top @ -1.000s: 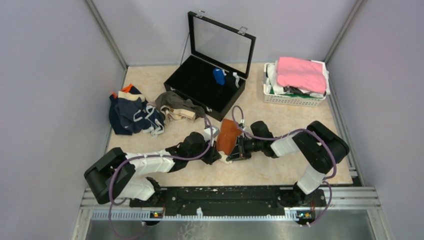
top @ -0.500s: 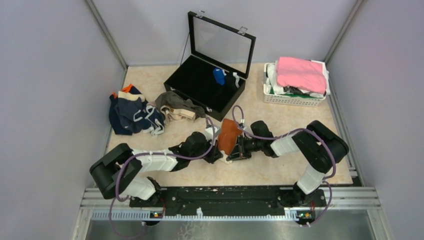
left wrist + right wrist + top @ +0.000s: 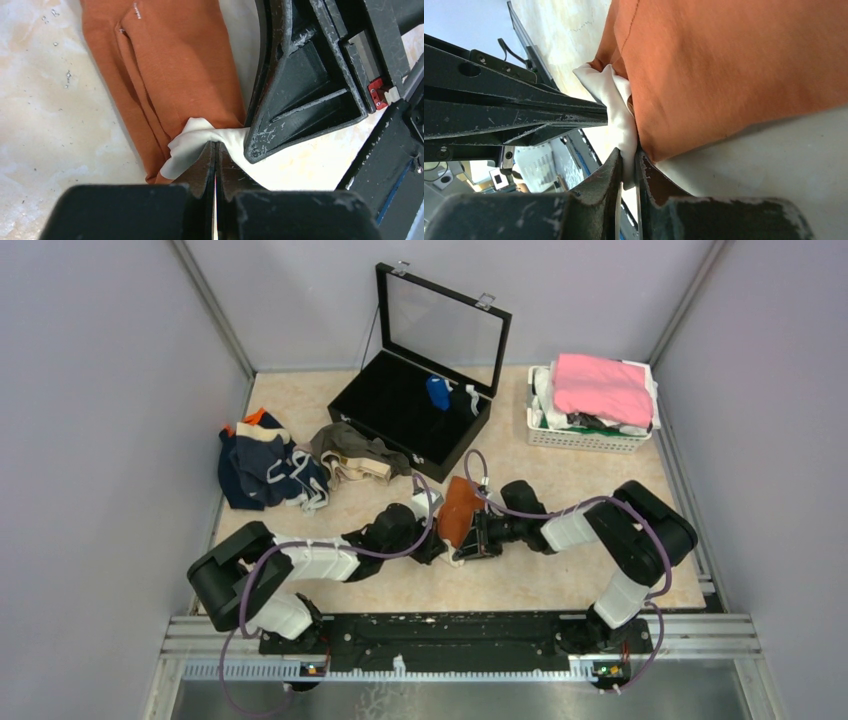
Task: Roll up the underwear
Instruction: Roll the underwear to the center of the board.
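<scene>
Left end effector (image 3: 216, 150) is clamped on the white waistband (image 3: 192, 137) of the rust-orange briefs (image 3: 170, 70), and right end effector (image 3: 628, 157) pinches that same band from the opposite side. The briefs lie mid-desk (image 3: 520, 585); more underwear (image 3: 270, 470) is heaped far left.

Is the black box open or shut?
Open: the box has its glass lid standing up, and its black inside shows.

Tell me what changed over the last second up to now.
The left arm's elbow swung rightward, toward the middle. Nothing was grabbed or released: the left gripper and right gripper stay shut on the white waistband of the rust-orange underwear. The underwear and right arm stayed put.
</scene>
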Controlling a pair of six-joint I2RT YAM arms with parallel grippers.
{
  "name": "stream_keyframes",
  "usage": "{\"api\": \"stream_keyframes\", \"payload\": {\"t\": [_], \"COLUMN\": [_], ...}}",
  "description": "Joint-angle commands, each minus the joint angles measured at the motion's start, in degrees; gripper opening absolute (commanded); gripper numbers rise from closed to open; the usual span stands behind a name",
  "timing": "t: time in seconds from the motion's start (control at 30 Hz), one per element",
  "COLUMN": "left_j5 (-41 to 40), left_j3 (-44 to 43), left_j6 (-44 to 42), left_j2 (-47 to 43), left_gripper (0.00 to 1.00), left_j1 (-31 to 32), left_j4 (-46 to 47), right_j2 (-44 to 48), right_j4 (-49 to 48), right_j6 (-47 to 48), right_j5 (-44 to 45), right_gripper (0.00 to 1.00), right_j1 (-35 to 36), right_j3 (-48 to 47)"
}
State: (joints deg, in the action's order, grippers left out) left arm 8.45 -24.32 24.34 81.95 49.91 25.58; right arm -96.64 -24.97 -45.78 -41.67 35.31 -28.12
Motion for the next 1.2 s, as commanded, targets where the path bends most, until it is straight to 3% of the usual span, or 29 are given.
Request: {"api": "stream_keyframes", "payload": {"t": [0.0,0.3,0.63,0.97,1.17], "left_j5": [-4.9,-5.9,-5.9,-5.4,-4.6], "left_j3": [0.9,1.6,0.6,-1.0,-1.2], "left_j6": [0.9,2.8,3.6,3.8,3.7], "left_j2": [2.8,7.8,10.2,11.5,11.7], "left_gripper": [0.0,0.0,0.0,0.0,0.0], "left_j1": [-0.3,-0.7,-1.5,-1.8,-1.9], "left_j4": [3.1,5.0,3.8,2.5,2.5], "right_j2": [0.4,8.2,18.6,25.5,24.4], "right_j4": [2.0,14.4,27.1,27.2,27.1], "right_j6": [0.5,5.1,10.1,7.4,4.7], "right_j5": [2.0,8.3,23.5,29.1,31.5], "right_gripper": [0.14,0.28,0.32,0.35,0.38], "right_j1": [-0.8,-0.7,-0.7,1.7,4.6], "right_j3": [-1.9,-5.6,-6.9,-4.8,-4.5]}}
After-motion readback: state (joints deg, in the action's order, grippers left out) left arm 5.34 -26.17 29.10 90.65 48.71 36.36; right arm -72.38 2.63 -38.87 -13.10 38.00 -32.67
